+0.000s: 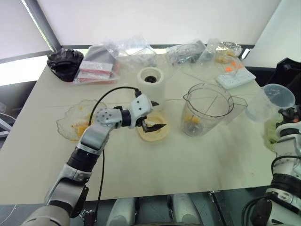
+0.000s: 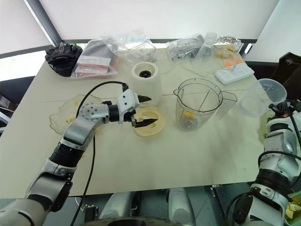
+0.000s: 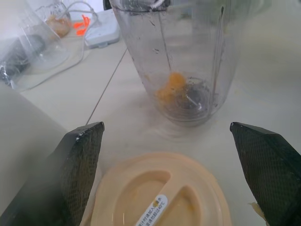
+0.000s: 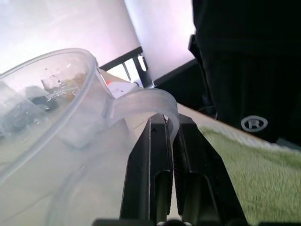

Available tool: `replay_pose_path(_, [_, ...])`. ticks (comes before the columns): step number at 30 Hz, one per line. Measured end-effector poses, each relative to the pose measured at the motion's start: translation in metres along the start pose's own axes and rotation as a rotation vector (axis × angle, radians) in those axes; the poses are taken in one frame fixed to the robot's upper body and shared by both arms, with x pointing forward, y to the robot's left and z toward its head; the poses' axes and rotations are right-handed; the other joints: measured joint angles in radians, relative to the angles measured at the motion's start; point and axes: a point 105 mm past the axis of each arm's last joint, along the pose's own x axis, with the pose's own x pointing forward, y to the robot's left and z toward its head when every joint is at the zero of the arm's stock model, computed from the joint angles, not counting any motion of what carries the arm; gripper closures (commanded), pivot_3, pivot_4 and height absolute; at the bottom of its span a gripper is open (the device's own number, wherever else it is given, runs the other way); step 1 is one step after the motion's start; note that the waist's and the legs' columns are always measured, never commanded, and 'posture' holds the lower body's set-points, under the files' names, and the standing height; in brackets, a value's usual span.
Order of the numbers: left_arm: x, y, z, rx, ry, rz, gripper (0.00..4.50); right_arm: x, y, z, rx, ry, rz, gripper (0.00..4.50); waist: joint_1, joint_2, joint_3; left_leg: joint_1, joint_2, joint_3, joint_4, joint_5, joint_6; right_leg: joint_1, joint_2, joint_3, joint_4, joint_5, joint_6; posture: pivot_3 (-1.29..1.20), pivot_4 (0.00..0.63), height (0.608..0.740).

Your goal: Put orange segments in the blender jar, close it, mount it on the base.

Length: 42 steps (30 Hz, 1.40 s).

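Fruit sits in the blender jar (image 1: 205, 110); my wide-open left gripper (image 1: 151, 123) straddles the lid (image 3: 160, 195), jar just ahead. Right gripper (image 4: 162, 141) clamps a measuring cup's handle (image 4: 141, 101). Closing and mounting remain.

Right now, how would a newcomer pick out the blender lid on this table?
Start at the white base mid-table, with the clear jar to its right. The lid lies flat just in front of the base, between the open left gripper fingers. It is the only cream-yellow disc.
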Motion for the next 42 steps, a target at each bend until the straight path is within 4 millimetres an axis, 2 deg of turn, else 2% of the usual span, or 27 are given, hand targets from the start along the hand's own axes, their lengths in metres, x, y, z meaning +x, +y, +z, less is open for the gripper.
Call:
replay_pose_path(11, [0.0,0.01,0.005,-0.039,-0.032,0.016,0.0,0.01,0.052,0.092,-0.187,-0.093,0.231,4.44,0.002,0.0,0.0,0.0,0.0,0.0,0.0,0.0,0.0,0.0,0.0,-0.001,0.0,0.0,0.0,0.0,0.15,0.74])
replay_pose_path(19, [0.005,0.014,0.006,-0.039,-0.047,0.013,0.0,0.001,0.089,0.126,-0.355,-0.123,0.394,4.44,0.003,0.0,0.0,-0.001,0.0,0.0,0.0,0.0,0.0,-0.001,0.0,-0.001,0.0,0.0,0.001,0.0,0.15,0.74])
replay_pose_path(25, [0.007,0.015,0.007,-0.03,-0.06,0.002,0.0,-0.012,0.113,0.136,-0.473,-0.166,0.477,4.44,0.003,0.0,0.001,-0.001,0.0,0.0,0.0,0.0,0.0,-0.001,0.0,-0.001,0.0,0.0,0.001,0.0,0.15,0.74])
replay_pose_path(30, [0.008,0.015,0.008,-0.024,-0.065,-0.003,0.0,-0.022,0.121,0.137,-0.579,-0.183,0.516,4.44,0.005,0.0,0.001,-0.001,0.0,0.0,0.0,0.0,0.0,-0.001,0.0,-0.001,0.0,0.0,0.001,0.0,0.15,0.74])
replay_pose_path(42, [0.012,0.014,0.01,-0.016,-0.082,-0.018,0.0,-0.038,0.127,0.116,-0.803,-0.158,0.568,4.44,0.004,0.0,0.001,-0.001,0.0,0.0,0.0,0.0,0.0,-0.002,0.0,-0.001,0.0,0.0,0.001,0.0,0.15,0.74])
